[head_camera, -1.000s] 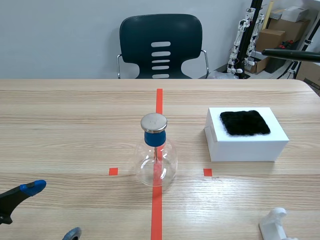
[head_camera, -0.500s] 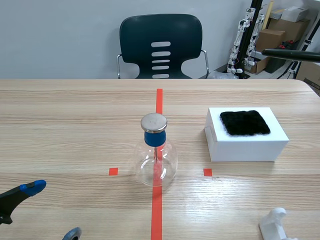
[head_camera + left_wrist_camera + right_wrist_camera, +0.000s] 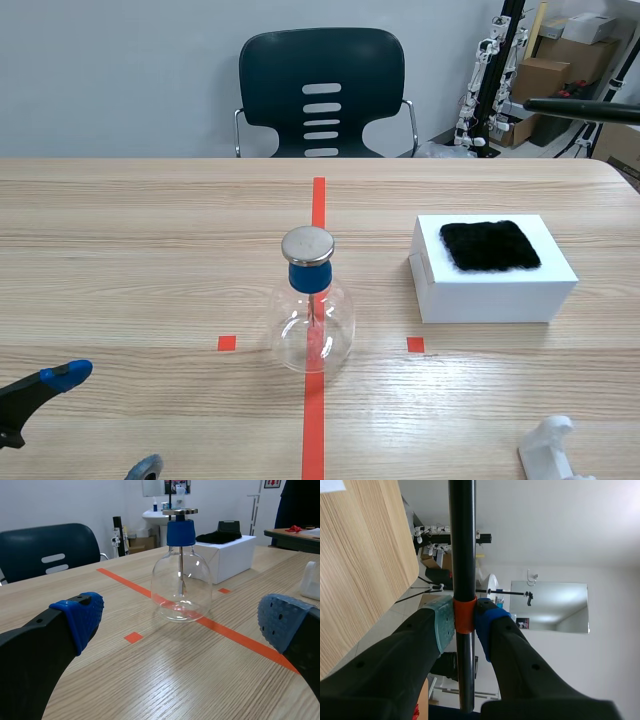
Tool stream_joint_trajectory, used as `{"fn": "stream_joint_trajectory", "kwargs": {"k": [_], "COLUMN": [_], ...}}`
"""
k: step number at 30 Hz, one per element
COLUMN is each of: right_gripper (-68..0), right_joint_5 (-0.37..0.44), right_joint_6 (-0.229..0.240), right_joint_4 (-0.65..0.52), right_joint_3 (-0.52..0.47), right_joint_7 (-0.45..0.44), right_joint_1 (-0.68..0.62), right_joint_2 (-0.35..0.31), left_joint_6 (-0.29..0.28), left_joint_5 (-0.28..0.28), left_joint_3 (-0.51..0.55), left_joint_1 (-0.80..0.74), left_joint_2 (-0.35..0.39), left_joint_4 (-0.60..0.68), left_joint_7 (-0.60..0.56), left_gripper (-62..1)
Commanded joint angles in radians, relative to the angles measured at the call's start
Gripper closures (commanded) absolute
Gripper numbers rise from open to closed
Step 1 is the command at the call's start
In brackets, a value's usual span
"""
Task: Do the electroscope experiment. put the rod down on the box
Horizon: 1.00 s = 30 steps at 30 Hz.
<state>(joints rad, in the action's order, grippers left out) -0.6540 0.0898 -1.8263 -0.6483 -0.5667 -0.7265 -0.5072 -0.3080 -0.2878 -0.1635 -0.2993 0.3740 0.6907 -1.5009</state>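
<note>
Where its orange band (image 3: 465,611) is, the right gripper (image 3: 465,626) pinches the rod (image 3: 462,540).

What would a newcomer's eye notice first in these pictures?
A clear glass flask with a blue stopper and metal disc stands at centre on the red tape line. Right of it sits a white box topped with a black fuzzy cloth. The right claw is shut on a black rod with an orange band.

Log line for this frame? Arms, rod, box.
left pincer: open, low, empty | right pincer: shut on rod, raised | box: black cloth on top, no rod | electroscope: upright on centre line
</note>
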Motion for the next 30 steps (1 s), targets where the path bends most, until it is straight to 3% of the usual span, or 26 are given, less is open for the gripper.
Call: {"fn": "stream_joint_trajectory", "kwargs": {"k": [1, 17, 21, 30], "right_gripper": [-1.3, -1.3, -1.3, -1.3], "right_joint_5": [0.012, 0.012, 0.011, 0.013], "right_joint_6": [-0.014, -0.013, 0.017, 0.042], "right_joint_4": [-0.007, -0.007, -0.013, -0.167], "right_joint_3": [-0.014, -0.014, -0.009, 0.092], "right_joint_7": [0.002, 0.002, -0.001, 0.081], "right_joint_1": [0.006, 0.006, 0.005, -0.114], "right_joint_2": [-0.013, -0.013, -0.015, -0.025], "left_joint_6": [-0.001, -0.001, -0.001, -0.001], "left_joint_5": [0.006, 0.006, 0.006, 0.006], "left_joint_3": [0.005, 0.005, 0.005, 0.005], "left_joint_1": [0.003, 0.003, 0.003, 0.003], "left_joint_2": [0.006, 0.006, 0.006, 0.006], "left_joint_4": [0.013, 0.013, 0.013, 0.013], "left_joint_7": [-0.018, -0.018, -0.018, -0.018], "left_gripper": [-62.3, -62.3, -62.3, -62.3]}}
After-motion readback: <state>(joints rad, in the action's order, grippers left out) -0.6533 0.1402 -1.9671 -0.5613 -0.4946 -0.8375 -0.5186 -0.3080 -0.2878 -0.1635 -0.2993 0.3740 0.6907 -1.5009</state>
